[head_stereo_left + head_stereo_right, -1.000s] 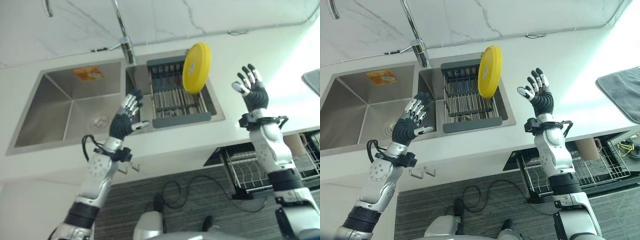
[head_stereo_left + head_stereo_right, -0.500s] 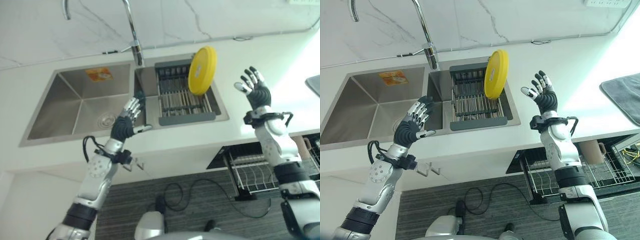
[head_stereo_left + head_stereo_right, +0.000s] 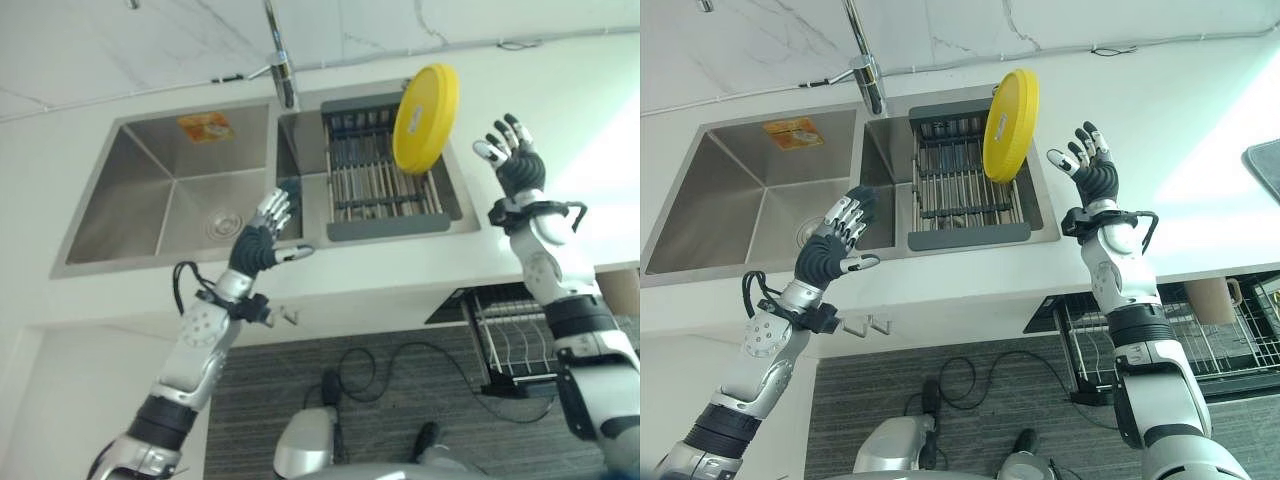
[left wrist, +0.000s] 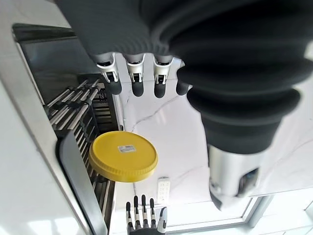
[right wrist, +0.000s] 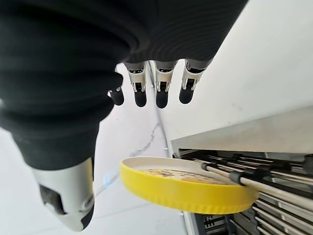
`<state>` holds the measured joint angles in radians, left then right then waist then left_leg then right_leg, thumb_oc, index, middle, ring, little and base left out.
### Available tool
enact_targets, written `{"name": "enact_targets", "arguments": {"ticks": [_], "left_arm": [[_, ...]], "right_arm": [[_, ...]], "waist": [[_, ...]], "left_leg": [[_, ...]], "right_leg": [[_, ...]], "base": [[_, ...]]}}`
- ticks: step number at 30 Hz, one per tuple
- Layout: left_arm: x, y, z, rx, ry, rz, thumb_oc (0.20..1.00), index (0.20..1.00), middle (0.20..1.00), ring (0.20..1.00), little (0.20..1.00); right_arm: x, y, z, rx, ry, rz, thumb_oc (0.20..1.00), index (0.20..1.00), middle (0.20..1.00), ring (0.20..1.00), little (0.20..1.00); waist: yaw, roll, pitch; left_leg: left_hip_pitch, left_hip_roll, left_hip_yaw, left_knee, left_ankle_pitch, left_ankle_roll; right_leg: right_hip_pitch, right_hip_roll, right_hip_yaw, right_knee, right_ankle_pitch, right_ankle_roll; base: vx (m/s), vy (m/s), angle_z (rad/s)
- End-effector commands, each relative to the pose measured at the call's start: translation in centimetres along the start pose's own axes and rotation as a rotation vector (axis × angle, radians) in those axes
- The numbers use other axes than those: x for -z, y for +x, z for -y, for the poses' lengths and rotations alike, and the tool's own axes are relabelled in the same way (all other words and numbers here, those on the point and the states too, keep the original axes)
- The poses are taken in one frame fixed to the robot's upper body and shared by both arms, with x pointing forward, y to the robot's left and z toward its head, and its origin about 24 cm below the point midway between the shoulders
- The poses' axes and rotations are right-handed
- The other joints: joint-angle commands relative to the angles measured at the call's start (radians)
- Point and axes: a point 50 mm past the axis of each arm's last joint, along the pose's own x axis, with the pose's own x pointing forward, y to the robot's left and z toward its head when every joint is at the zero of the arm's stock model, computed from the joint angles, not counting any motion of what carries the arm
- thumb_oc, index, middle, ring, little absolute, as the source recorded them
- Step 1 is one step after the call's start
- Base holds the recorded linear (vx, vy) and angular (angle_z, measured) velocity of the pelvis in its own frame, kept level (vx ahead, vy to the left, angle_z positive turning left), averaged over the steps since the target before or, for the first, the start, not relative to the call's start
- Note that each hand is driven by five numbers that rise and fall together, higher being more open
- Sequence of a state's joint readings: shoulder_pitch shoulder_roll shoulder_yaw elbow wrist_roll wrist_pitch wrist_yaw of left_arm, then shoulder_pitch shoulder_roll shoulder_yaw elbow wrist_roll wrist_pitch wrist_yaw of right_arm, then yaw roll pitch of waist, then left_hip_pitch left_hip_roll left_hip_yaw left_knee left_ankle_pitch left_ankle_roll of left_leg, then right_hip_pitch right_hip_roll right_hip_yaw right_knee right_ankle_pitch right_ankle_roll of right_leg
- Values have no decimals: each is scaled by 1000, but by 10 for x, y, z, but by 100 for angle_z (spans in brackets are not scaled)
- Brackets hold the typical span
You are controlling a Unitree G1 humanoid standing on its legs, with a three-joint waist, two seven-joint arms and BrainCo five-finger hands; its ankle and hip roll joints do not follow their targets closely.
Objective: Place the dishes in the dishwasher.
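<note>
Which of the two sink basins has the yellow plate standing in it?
The basin on the robot's right, the one fitted with the dark drying rack, holds the round yellow plate; the bare steel basin holds none.

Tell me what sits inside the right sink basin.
A dark-framed drying rack of metal bars fills the right sink basin. A yellow plate stands on edge in it, covering some bars. The basin floor beneath is mostly hidden.

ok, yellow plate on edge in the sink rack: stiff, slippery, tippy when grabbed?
The yellow plate looks like rigid plastic, so probably stiff and light. It stands on edge in the rack, so a sideways nudge would likely tip it. The smooth rim may slip. The right hand is open beside it.
</note>
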<state>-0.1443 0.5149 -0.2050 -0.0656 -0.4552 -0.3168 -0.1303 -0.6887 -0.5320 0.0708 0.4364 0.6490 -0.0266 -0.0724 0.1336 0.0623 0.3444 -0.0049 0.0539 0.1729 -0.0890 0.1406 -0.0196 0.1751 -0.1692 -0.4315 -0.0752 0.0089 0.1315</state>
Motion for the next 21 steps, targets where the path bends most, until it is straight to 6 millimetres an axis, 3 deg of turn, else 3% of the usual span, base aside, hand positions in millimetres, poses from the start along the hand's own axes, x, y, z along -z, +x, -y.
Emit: {"name": "enact_targets", "arguments": {"ticks": [1,21], "left_arm": [[-18,13,0,16,6,130,1000,1000,1000,1000,1000],[-22,17,3,26,11,168,1000,1000,1000,1000,1000]], "right_arm": [[-57,18,-5,-55,-54,183,1000,1000,1000,1000,1000],[-87,26,-31,-154,-267,273,1000,1000,1000,1000,1000]], "waist": [[36,2,-19],[48,6,34]], "left_leg": [[-23,14,-74,95,-107,-50],[-59,7,-94,120,-106,-45]], "right_leg": [[-129,-59,39,187,-50,11],[-179,-69,40,246,-63,5]], "base": [[-71,11,1],[-4,-1,3]]}}
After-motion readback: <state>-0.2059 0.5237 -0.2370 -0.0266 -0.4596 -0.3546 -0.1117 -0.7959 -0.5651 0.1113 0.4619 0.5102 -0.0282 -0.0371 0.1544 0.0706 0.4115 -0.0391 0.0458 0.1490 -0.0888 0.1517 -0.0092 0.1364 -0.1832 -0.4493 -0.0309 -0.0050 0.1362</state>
